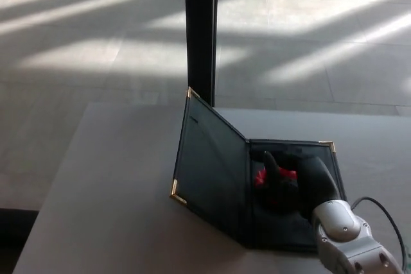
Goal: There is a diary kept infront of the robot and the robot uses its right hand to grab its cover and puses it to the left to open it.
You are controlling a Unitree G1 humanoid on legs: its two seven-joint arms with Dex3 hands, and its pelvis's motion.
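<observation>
The diary [218, 178] lay on the grey tabletop [115, 190] in the lower middle of the frame, its dark cover [209, 168] swung well past upright and leaning toward the left side of the picture. The cover's outer corners carried small gold tips, one at the top near the black post [200, 30] and one lower down toward the left. The back half of the diary lay flat on the tabletop, with another gold corner at its upper right.

The right hand [292, 184] sat over the flat inner page in the lower right of the frame, clear of the cover, with its black fingers [271, 165] pointing up and left. They were loose and held nothing. A red patch [282, 174] showed between the fingers, though what it was could not be told. The silver wrist [343, 232] and a thin black cable [379, 206] came in from the bottom right corner.

Beyond the tabletop, a tiled floor [96, 43] filled the upper part of the frame, crossed by bands of sunlight.
</observation>
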